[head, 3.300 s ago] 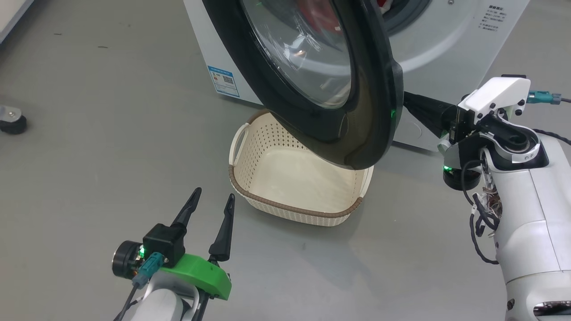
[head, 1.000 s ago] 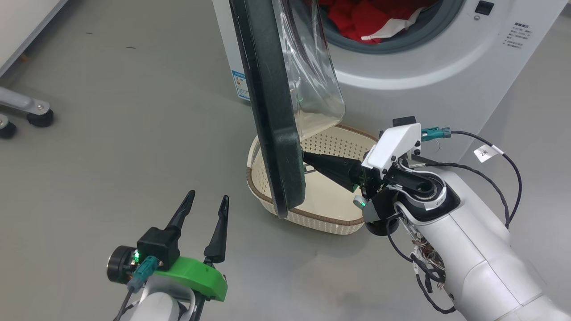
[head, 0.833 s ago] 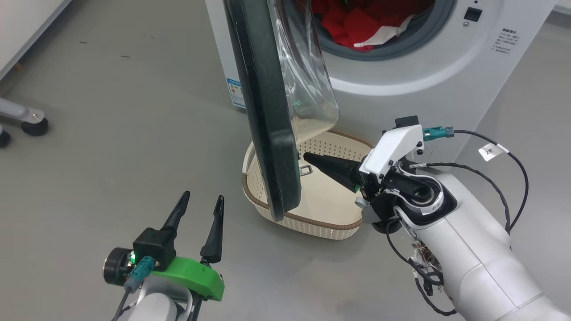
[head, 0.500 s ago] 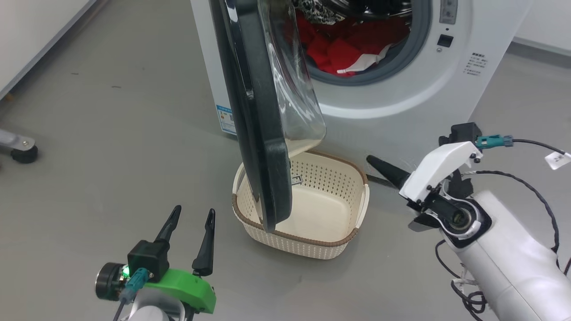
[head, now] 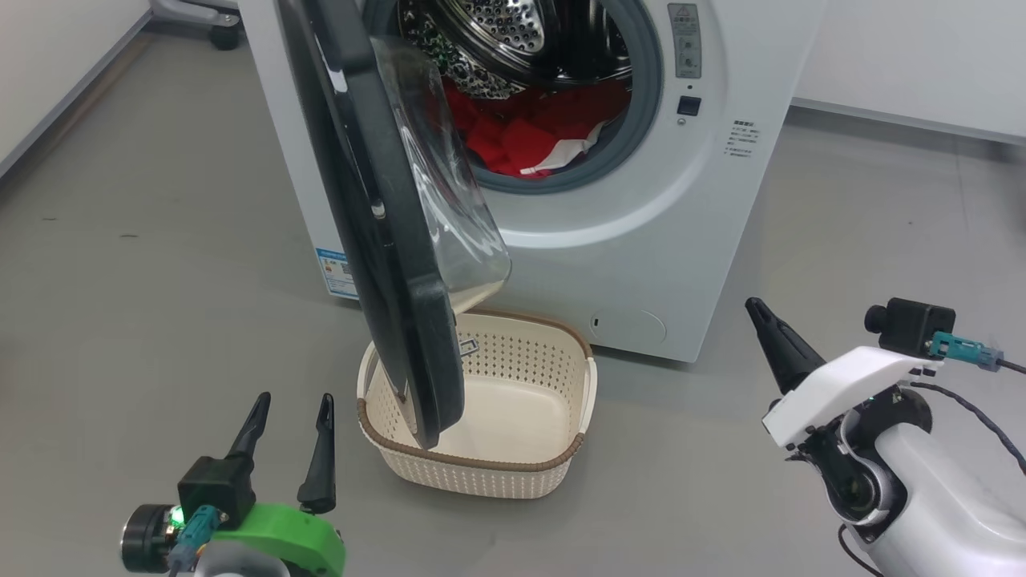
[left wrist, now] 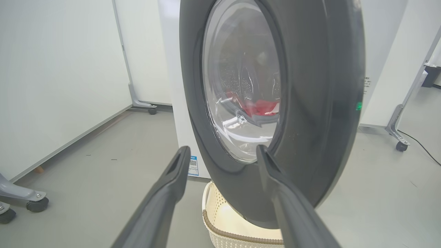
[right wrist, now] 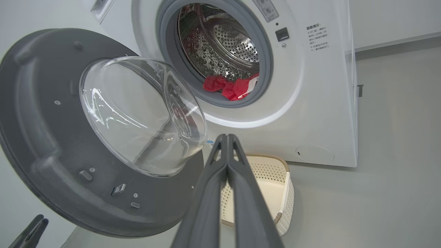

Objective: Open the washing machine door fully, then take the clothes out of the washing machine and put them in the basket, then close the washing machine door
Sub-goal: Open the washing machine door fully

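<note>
The white washing machine [head: 641,240] stands ahead with its black door [head: 377,264] swung out toward me, edge-on, its glass bowl [right wrist: 137,113] facing the drum. Red clothes [head: 537,136] with a white strip lie low in the steel drum [right wrist: 227,86]. The cream basket [head: 553,465] sits on the floor under the door's lower edge and holds nothing. My left gripper [head: 290,405] is open at lower left, short of the door's outer face [left wrist: 310,103]. My right gripper [head: 753,308] is shut and holds nothing, right of the basket, clear of the door.
Grey floor runs all round. A blue label [head: 337,272] marks the machine's left side and a round flap [head: 629,327] its lower front. Wheeled stand feet [left wrist: 34,203] are at the far left, another stand [left wrist: 399,141] at the right, and a white wall behind.
The right gripper has drawn back from the door's inner side and out to the right. The door has swung wider. The head camera has tilted up, showing more of the drum.
</note>
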